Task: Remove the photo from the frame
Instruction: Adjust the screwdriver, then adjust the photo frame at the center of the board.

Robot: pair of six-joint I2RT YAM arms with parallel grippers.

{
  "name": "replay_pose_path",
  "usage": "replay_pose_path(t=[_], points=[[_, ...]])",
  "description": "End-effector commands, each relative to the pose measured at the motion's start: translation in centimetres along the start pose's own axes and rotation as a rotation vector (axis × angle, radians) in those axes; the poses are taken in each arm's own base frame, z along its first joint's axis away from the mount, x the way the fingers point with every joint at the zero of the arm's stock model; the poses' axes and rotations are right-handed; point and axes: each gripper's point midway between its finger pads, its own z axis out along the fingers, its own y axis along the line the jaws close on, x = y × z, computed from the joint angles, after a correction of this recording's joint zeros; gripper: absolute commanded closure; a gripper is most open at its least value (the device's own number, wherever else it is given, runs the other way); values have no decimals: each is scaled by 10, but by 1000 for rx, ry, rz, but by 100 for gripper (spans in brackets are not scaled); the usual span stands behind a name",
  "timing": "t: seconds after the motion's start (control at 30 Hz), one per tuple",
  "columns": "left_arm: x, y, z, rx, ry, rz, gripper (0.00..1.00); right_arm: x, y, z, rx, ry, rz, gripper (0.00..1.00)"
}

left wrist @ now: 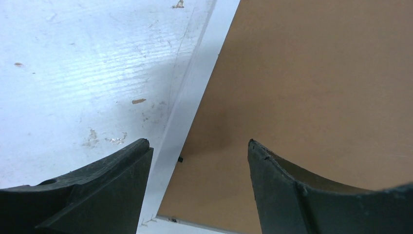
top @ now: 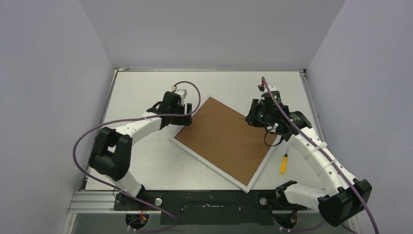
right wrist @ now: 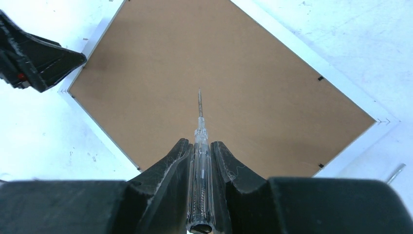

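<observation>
The frame (top: pixel 207 165) lies face down and skewed on the table, its brown backing board (top: pixel 226 139) up inside the white border (left wrist: pixel 195 92). The photo is hidden under the board. My left gripper (left wrist: pixel 197 142) hovers open over the frame's left corner, one finger above the table, the other above the board (left wrist: pixel 311 83). A small black tab (left wrist: pixel 180 159) sits at the border between them. My right gripper (right wrist: pixel 199 142) is shut on a clear-handled screwdriver (right wrist: pixel 199 195), held above the board (right wrist: pixel 219 63) with its thin tip (right wrist: pixel 198 95) pointing at it.
A yellow-handled screwdriver (top: pixel 283 164) lies on the table just right of the frame, beside the right arm. More black tabs (right wrist: pixel 320 78) dot the board's edge. White walls enclose the table on three sides.
</observation>
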Motion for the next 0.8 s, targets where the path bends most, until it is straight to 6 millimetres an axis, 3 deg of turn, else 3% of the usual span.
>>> replay_pose_path(t=[0.0,0.13,0.37,0.77], points=[[-16,-8,15,32,19,47,30,-9,-12,-16,48,-63,21,95],[-21,-6,27,14,45,84,31,-6,-9,-18,26,-62,35,95],[-17,3,44,-36,111,107,45,-2,2,-13,-43,-46,57,95],[-8,7,68,-59,187,97,66,-3,5,-11,-52,-53,79,95]])
